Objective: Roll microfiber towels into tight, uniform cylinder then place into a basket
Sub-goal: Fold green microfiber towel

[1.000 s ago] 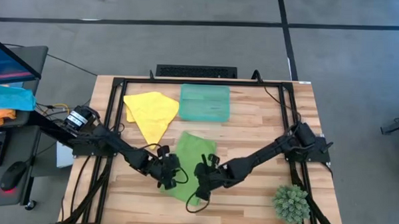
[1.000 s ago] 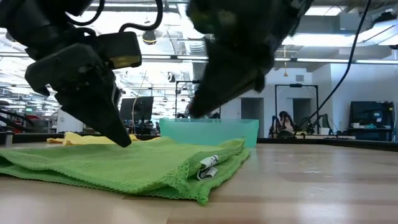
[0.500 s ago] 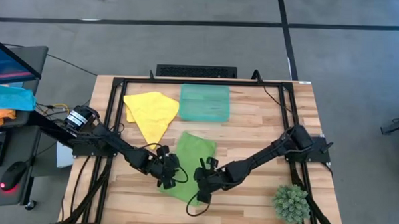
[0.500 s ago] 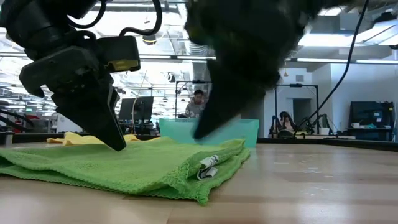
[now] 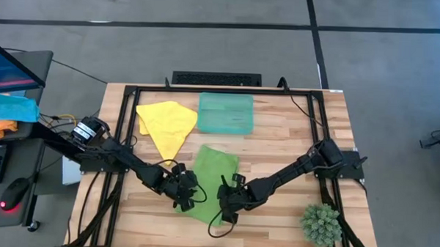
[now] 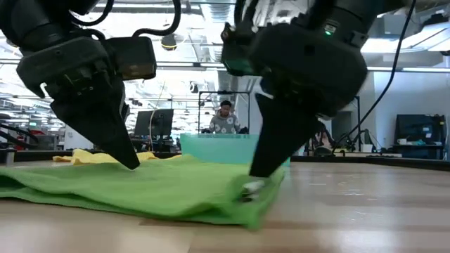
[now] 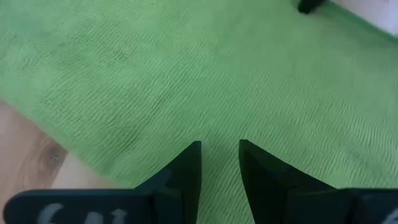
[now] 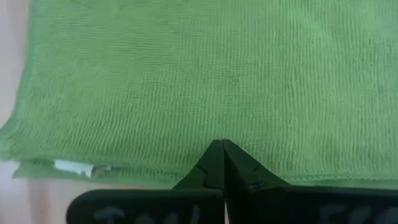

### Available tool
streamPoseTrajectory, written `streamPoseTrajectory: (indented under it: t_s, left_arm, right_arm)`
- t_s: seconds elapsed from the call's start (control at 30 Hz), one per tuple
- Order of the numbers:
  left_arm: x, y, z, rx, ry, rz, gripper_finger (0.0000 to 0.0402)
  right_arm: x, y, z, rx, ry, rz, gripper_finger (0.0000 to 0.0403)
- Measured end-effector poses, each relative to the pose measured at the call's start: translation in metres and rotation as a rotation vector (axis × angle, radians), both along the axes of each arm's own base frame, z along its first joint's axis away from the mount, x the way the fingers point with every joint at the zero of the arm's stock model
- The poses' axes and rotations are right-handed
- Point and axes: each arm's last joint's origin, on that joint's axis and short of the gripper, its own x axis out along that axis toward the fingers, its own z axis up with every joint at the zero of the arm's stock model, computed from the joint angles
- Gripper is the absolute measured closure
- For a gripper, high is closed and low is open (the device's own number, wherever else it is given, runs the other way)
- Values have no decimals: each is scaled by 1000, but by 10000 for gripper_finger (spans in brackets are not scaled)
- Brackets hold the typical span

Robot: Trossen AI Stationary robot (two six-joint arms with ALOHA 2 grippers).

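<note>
The lime green towel [image 5: 215, 166] lies folded flat on the table's near middle. It also shows in the low view [image 6: 140, 191]. My left gripper [image 5: 186, 196] stands over the towel's left part, its fingers a little apart [image 7: 219, 149]. My right gripper [image 5: 228, 202] is shut, its tips down on the towel near its near edge [image 8: 221, 146], beside the white label [image 8: 74, 167]. The yellow towel [image 5: 167, 124] lies flat at the far left. The teal basket [image 5: 225, 113] stands beside it at the far middle. My left gripper's tips [image 6: 131, 164] stand at the green towel's top surface near its left edge, slanting down. I cannot tell whether they touch it. My right gripper presses its shut fingertips [image 6: 254, 173] down on the towel's near right corner [image 8: 186, 163], slanting from above. The towel lies flat on the table under them.
A small green plant [image 5: 321, 224] stands at the table's near right corner. A black frame [image 5: 228, 88] runs around the table's far and side edges. A desk with a screen and blue and orange cloths [image 5: 7, 112] stands left of the table. A person [image 6: 225, 121] sits far behind.
My right gripper has come down and toward the near edge onto the green towel's near right corner. The raised fold there, with the label, now lies pressed flat. My left gripper has shifted slightly toward the table's left.
</note>
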Motion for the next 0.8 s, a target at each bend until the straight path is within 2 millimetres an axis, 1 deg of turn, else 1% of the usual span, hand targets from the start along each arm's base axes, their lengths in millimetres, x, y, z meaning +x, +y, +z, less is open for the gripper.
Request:
streamPoseTrajectory:
  t_s: [0.2, 0.37, 0.53, 0.67, 0.8]
  left_arm:
    - [-4, -2, 9, 7, -12, -26, 303]
    - [-7, -5, 15, 24, -32, -52, 303]
    - [-8, -7, 17, 34, -38, -78, 304]
    - [-8, -8, 17, 41, -39, -92, 304]
    - [-8, -8, 17, 53, -44, -112, 304]
  right_arm:
    - [-13, -5, 2, -36, 113, -70, 386]
    - [-21, -3, 1, -73, 160, -92, 389]
    - [-23, -3, 1, -118, 157, -97, 388]
    - [-24, -5, 4, -176, 185, -107, 385]
    - [-20, -7, 7, -229, 148, -128, 389]
